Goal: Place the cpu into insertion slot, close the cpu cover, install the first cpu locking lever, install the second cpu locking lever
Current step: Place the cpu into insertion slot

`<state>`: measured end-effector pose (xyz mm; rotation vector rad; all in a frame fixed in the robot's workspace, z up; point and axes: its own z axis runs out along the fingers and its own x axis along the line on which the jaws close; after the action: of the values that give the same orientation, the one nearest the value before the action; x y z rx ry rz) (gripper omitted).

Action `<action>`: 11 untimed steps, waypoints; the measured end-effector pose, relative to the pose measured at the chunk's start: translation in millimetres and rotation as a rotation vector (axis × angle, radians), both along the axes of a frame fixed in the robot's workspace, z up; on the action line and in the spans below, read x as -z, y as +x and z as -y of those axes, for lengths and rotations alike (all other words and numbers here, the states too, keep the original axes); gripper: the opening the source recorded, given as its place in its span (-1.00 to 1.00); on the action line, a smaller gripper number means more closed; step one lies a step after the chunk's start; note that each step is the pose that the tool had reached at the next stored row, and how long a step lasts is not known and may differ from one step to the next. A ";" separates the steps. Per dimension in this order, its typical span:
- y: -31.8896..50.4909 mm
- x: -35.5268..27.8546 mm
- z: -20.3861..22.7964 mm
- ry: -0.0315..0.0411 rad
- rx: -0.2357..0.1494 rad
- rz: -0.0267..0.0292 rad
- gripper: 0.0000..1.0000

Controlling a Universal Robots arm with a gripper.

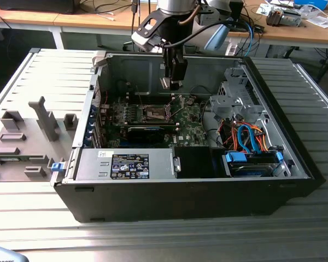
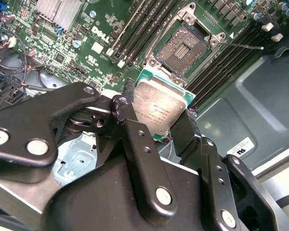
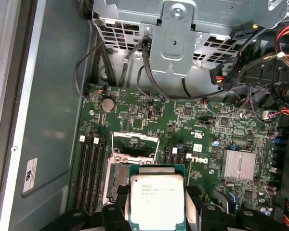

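Hand [image 1: 174, 83] pointing down, gripping cpu [image 3: 156, 201], above socket [image 2: 184, 47]

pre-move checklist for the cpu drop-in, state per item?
1. Grip: cpu clamped between the fingers of the hand: ok.
2. socket bare, contacts exposed: ok.
3. cover raised off the socket: ok.
4. locking lever swung out to the side: ok.
5. cpu seated: not ok; it hangs above the board, apart from the socket.
6. Corner keying of cpu against socket: cannot tell.
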<state>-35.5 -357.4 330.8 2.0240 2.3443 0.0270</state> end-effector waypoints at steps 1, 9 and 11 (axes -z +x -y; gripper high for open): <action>0.0 0.0 0.0 0.0000 0.002 0.0000 0.08; 0.0 0.0 0.0 0.0000 0.009 0.0000 0.08; 0.0 0.0 0.0 0.0000 0.012 0.0000 0.08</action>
<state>-35.5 -357.4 330.8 2.0374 2.3325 0.0266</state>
